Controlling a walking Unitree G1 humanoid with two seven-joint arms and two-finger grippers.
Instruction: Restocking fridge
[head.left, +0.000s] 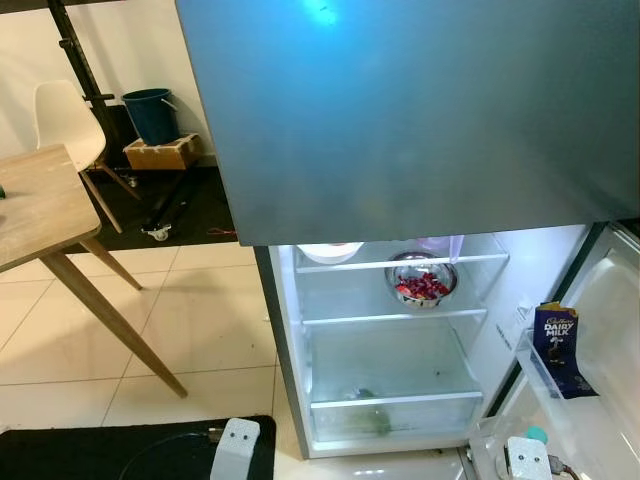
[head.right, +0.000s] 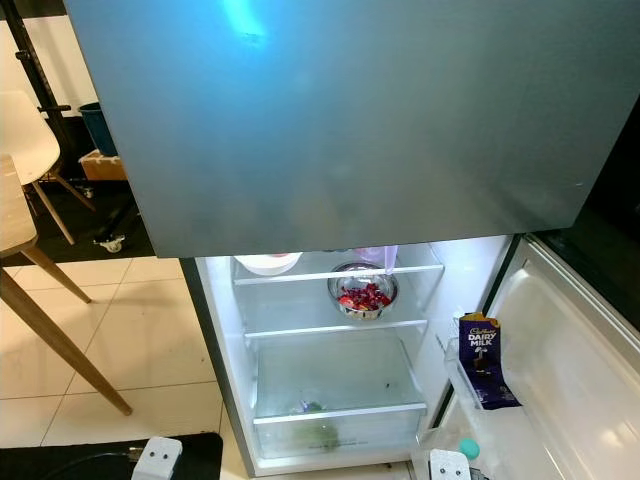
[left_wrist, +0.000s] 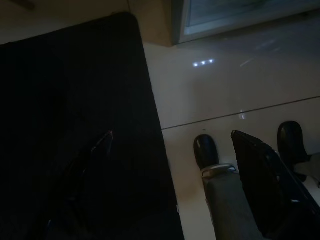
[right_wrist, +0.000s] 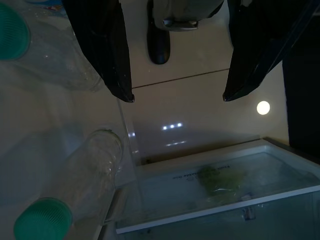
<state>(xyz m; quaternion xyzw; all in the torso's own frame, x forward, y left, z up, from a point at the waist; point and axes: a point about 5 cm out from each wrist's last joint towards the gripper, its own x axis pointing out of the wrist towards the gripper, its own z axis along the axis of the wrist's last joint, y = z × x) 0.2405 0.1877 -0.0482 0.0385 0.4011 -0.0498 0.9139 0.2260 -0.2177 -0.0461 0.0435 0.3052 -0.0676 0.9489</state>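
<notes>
Hanging low at the near edge, left gripper (left_wrist: 170, 190) over a black mat (head.left: 100, 450) and pale tiles, fingers standing wide apart in the dim wrist view. Hanging likewise on the right, right gripper (right_wrist: 177, 97) spread wide and holding nothing, pointing down past clear bottles (right_wrist: 75, 190) with green caps in the door's bottom rack. Standing open straight ahead, fridge (head.left: 400, 340) with its lit lower compartment showing and the grey upper door (head.left: 420, 110) filling the top of the scene. Sitting on the middle glass shelf, metal bowl (head.left: 422, 280) of red food, with a white bowl (head.left: 330, 252) one shelf up to its left. Lying in the bottom drawer, some greens (head.left: 370, 420). Standing in the open door's rack on the right, purple chocolate bar (head.left: 557, 345). Standing far left, wooden table (head.left: 40, 200), white chair (head.left: 65, 120), blue bucket (head.left: 152, 112) and a wooden box (head.left: 160, 152).
</notes>
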